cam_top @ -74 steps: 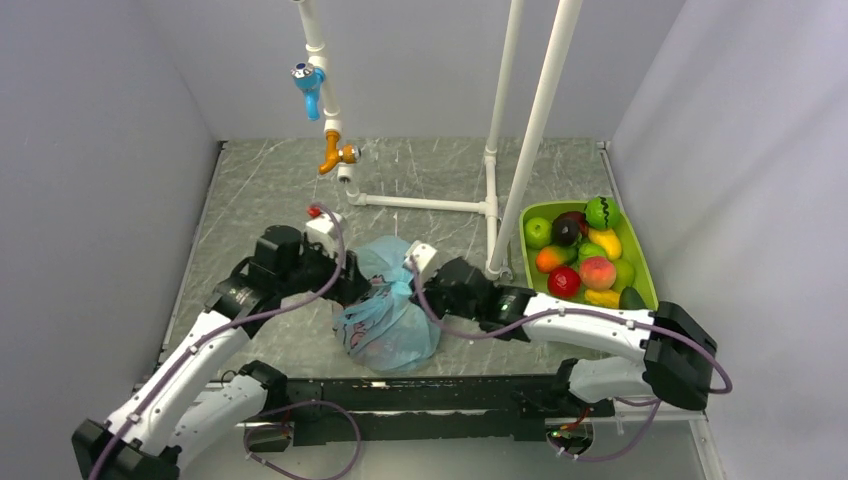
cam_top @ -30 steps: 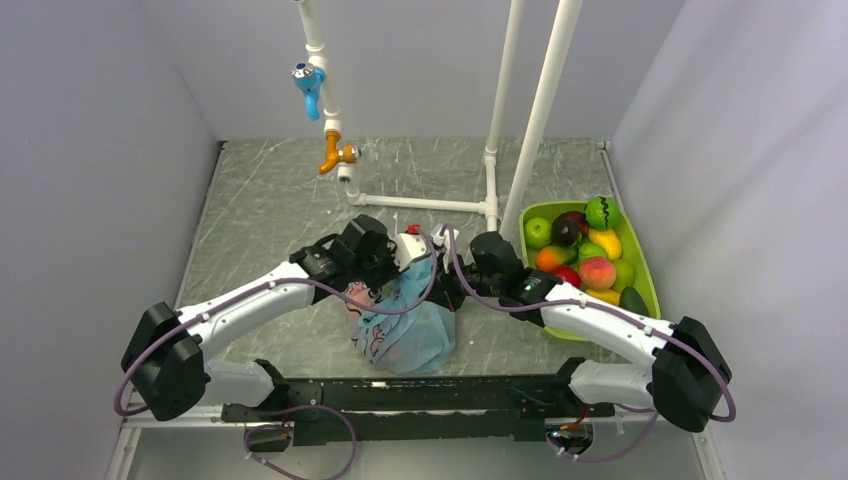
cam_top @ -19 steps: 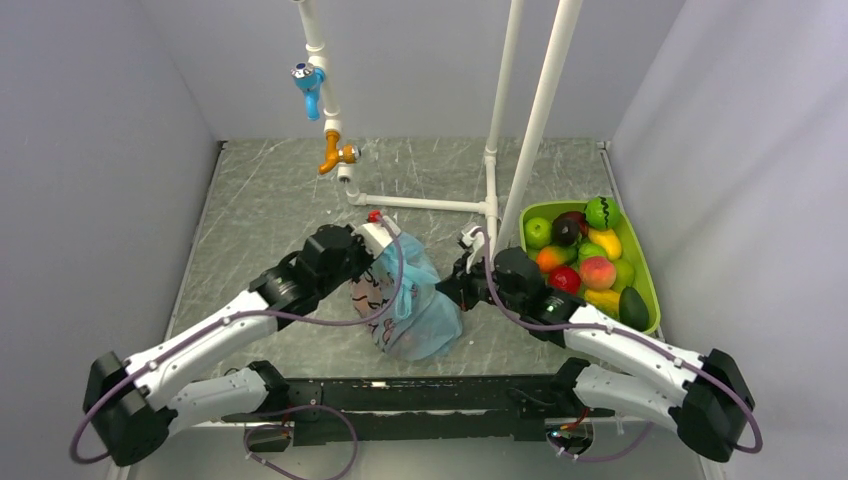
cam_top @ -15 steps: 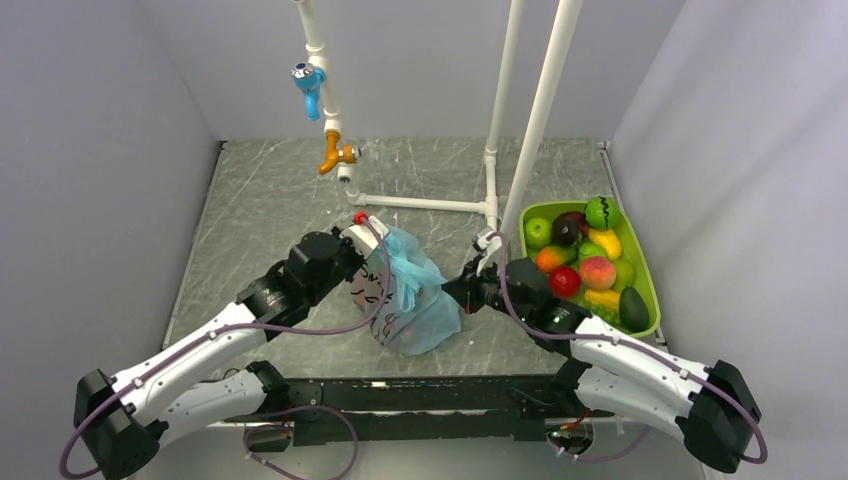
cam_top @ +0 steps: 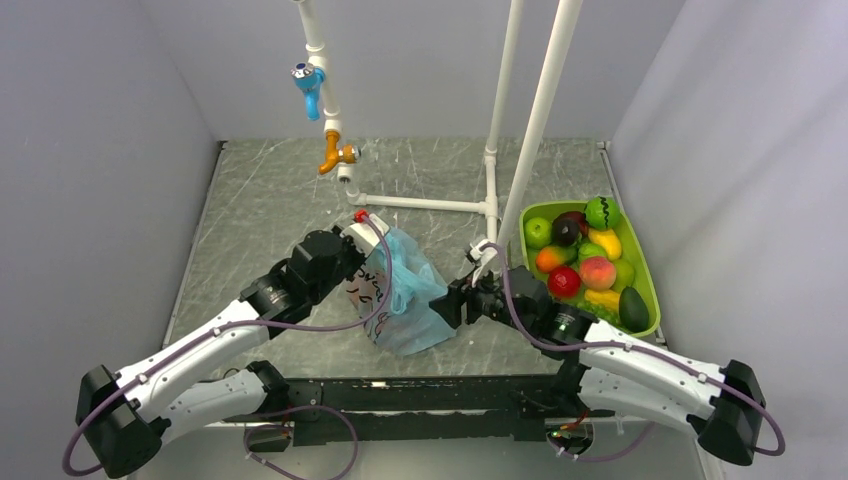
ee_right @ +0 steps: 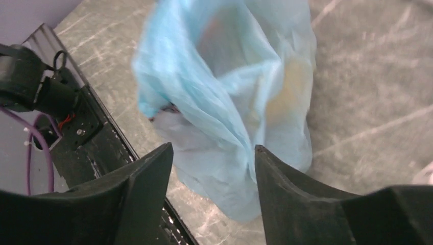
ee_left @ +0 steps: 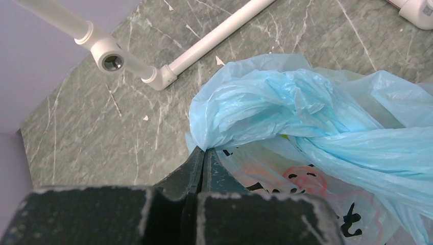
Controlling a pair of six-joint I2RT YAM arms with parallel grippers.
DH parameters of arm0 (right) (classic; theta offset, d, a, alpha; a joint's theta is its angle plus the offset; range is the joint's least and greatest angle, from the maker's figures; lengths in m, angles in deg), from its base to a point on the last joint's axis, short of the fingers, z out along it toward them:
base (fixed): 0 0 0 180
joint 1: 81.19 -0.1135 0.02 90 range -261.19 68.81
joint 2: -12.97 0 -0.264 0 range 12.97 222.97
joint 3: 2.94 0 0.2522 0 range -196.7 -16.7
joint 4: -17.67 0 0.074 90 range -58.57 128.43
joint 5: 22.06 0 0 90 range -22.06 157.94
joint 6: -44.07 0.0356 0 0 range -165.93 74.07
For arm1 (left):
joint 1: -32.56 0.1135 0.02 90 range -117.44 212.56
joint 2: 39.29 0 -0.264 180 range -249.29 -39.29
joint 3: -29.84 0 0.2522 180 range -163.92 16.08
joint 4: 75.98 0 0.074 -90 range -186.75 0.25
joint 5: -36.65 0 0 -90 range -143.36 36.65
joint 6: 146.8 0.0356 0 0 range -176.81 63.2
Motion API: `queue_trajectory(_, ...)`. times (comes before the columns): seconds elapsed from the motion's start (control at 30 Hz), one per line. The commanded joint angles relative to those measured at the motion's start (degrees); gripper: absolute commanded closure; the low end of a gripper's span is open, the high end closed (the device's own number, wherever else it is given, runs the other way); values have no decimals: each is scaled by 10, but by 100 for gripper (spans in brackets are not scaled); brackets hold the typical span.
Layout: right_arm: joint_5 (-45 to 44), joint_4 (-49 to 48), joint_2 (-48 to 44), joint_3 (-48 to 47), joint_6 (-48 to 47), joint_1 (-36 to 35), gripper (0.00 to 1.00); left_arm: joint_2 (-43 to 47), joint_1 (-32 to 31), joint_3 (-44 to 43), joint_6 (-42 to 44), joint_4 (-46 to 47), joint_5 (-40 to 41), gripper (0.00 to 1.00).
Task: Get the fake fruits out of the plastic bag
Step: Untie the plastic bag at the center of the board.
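Pinching plastic bag (ee_left: 286, 102) edge, left hand (ee_left: 203, 155)

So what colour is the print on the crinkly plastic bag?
Pink and dark print on light-blue bag; left wrist view.

Plastic bag (cam_top: 405, 300): thin, crinkly, light blue, see-through. Pink and dark print (ee_left: 301, 178) on its left side in top view. Sits on counter (cam_top: 260, 200), middle of top view, a bit below centre. Bottom fat and round. Top bunched and twisted, raised toward upper left, edge pinched tight in left fingers (ee_left: 190, 171). Fake fruits (ee_right: 286, 87) inside: only blurry yellow and orange patches showing through. Cannot tell which kinds.
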Motion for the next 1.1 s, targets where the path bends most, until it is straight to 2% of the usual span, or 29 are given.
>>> queue_trajectory(0.0, -24, 56, -7, -93, -143, -27, 33, -5, 3, -36, -13, 10, 8, 100)
queue_trajectory(0.13, -3, 11, 33, -126, -206, -45, 28, -5, 2, -38, -15, 4, 6, 100)
queue_trajectory(0.27, -32, -98, 76, -126, -243, -74, 27, -1, 3, -39, -18, 1, 5, 100)
queue_trajectory(0.53, -66, -192, 178, -157, -226, -86, 29, -11, 3, -44, -23, -7, -1, 100)
queue_trajectory(0.67, -111, -267, 188, -119, -220, -90, 34, -13, 2, -47, -25, -9, -5, 100)
queue_trajectory(0.83, -150, -223, 204, -144, -214, -92, 61, -11, 1, -45, -25, -7, 2, 100)
queue_trajectory(0.9, -151, -214, 202, -145, -215, -91, 66, -10, 2, -45, -26, -5, 5, 100)
queue_trajectory(0.93, -145, -210, 199, -145, -215, -92, 64, -10, 2, -45, -26, -4, 5, 100)
queue_trajectory(1.0, -121, -199, 197, -147, -215, -92, 51, -11, 2, -45, -26, -4, 5, 100)
queue_trajectory(1.07, -100, -178, 202, -151, -214, -93, 44, -12, 2, -46, -27, -5, 6, 100)
